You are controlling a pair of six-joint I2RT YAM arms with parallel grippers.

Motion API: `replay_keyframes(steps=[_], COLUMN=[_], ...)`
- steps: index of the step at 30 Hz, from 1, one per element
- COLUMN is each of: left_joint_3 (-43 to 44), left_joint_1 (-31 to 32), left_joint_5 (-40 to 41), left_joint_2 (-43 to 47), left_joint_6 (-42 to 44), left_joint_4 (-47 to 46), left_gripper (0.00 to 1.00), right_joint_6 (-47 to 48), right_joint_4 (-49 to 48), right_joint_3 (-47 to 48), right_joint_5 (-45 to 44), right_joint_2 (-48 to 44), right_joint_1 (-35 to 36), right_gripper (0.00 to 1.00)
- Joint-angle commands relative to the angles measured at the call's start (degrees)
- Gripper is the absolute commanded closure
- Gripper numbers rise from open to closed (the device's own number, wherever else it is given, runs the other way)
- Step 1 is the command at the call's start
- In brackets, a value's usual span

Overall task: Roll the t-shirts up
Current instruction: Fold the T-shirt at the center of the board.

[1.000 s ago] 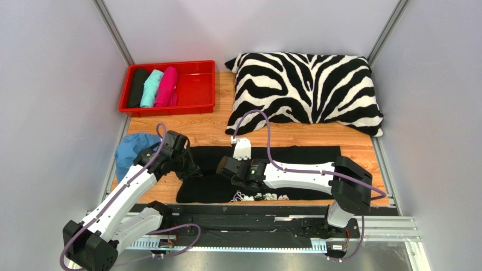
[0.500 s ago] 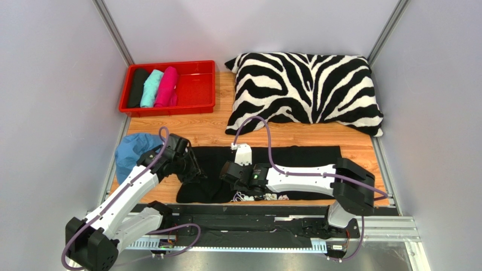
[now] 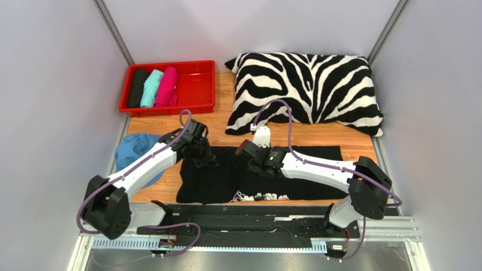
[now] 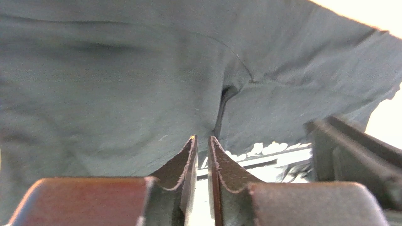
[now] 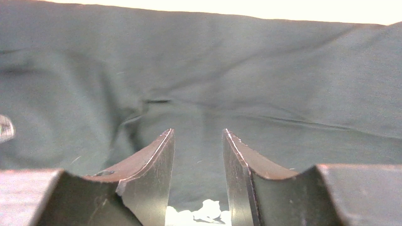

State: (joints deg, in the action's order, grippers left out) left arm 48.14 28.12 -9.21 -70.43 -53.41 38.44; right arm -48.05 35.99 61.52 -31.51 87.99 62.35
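Black t-shirt (image 3: 215,183) lies spread flat as a long band across the near part of the table (image 3: 209,132), with the white print (image 3: 260,196) at its near edge. Three finished rolls sit side by side in the red tray (image 3: 195,99) at far left: black roll (image 3: 137,87), teal roll (image 3: 151,88), pink roll (image 3: 167,86). Left gripper (image 3: 206,160) is over the shirt's left part, its jaws drawn almost together with only a slit between and no cloth visible in it. Right gripper (image 3: 254,160) is near the middle, just beside the left one, its jaws parted and nothing between them; wrinkled cloth lies beyond the tips. Cloth looks thin, light and limp, with soft creases in both wrist views. It will likely bunch, sag and drag on the wood rather than hold a shape. Best hold is probably along the left end, one gripper at each corner, pinching all layers so the first turn starts even. A single mid-cloth pinch would likely only tent it.
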Motion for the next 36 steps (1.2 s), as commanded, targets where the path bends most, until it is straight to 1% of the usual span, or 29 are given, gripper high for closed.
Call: replay_keyframes(steps=[1,2,3,4,5,6,7,9,10,11,12,13,14,16,18,22,23,25,26,27,31,32,36], left_joint_3=[5.0,6.5,7.0,7.2,7.5,7.6,7.5,7.1,6.9,5.9,5.4,4.8,3.3,1.7,1.5,5.3,6.0,7.7,8.3,8.6,9.3,9.6,11.2], left_joint_1=[6.1,7.0,8.8,9.4,10.0,10.5,11.2,11.6,12.0,12.1,12.2,12.2,12.2,12.3,12.2,12.5,13.1,14.1,14.5,15.3,17.1,17.5,18.3], left_joint_5=[1.5,2.4,4.1,4.6,4.9,5.6,5.9,6.0,5.8,5.7,5.5,5.7,6.0,6.7,7.3,7.5,8.4,9.1,11.2,11.7,12.7,13.1,12.8], left_joint_2=[-6.2,-7.3,-8.9,-9.5,-10.2,-11.0,-11.4,-11.7,-11.8,-11.8,-11.7,-11.5,-11.1,-10.3,-10.3,-13.1,-14.3,-15.6,-16.7,-17.3,-18.0,-18.4,-21.0], left_joint_6=[3.8,5.2,5.8,6.1,6.4,6.4,6.4,6.1,5.5,5.0,4.5,3.1,2.6,1.2,1.3,4.7,5.1,6.4,6.8,7.2,8.7,9.1,10.0], left_joint_4=[-4.2,-3.8,-3.9,-4.2,-4.9,-5.3,-5.6,-7.0,-7.4,-8.3,-8.5,-8.8,-9.2,-9.8,-10.2,-8.8,-8.4,-6.9,-6.4,-5.9,-5.8,-5.7,-4.9], left_gripper=[0.74,0.72,0.70,0.66,0.64,0.62,0.60,0.60,0.60,0.60,0.61,0.62,0.62,0.62,0.62,0.62,0.62,0.62,0.62,0.62,0.61,0.61,0.61], right_joint_6=[0.2,0.2,0.2,0.5,1.2,1.9,2.7,5.3,6.1,7.3,7.7,7.8,7.8,7.1,5.7,3.9,3.7,2.4,1.8,1.1,-1.3,-1.9,-2.6], right_joint_4=[1.5,1.6,2.0,2.2,2.4,2.6,2.6,2.6,2.6,2.6,2.6,2.8,3.0,5.1,8.2,10.2,10.2,9.9,10.0,10.3,10.6,10.6,9.3], right_joint_3=[-4.7,-6.0,-7.0,-9.1,-10.1,-11.0,-12.6,-13.6,-14.3,-14.8,-15.1,-15.6,-16.7,-17.9,-19.8,-24.6,-26.7,-27.6,-27.6,-27.2,-27.4,-27.6,-28.6], right_joint_5=[-1.3,-0.7,0.7,1.3,1.8,3.3,4.4,7.6,8.3,9.3,12.0,13.6,16.4,16.1,13.4,15.5,16.1,16.2,16.6,16.6,16.3,16.0,16.1], right_joint_2=[-5.2,-8.2,-10.3,-12.0,-15.6,-17.1,-18.5,-21.9,-22.8,-23.3,-24.3,-24.8,-25.4,-27.8,-30.7,-36.2,-37.2,-38.9,-38.9,-38.8,-36.5,-35.8,-34.9], right_joint_1=[-5.2,-9.0,-11.1,-15.5,-18.1,-20.8,-26.8,-33.0,-38.6,-41.7,-44.2,-49.1,-51.3,-54.4,-55.3,-60.3,-61.0,-61.7,-61.7,-61.8,-61.9,-63.6,-64.8], right_gripper=[0.54,0.55,0.55,0.54,0.53,0.53,0.51,0.49,0.47,0.47,0.46,0.46,0.46,0.46,0.45,0.44,0.44,0.43,0.43,0.43,0.43,0.42,0.42])
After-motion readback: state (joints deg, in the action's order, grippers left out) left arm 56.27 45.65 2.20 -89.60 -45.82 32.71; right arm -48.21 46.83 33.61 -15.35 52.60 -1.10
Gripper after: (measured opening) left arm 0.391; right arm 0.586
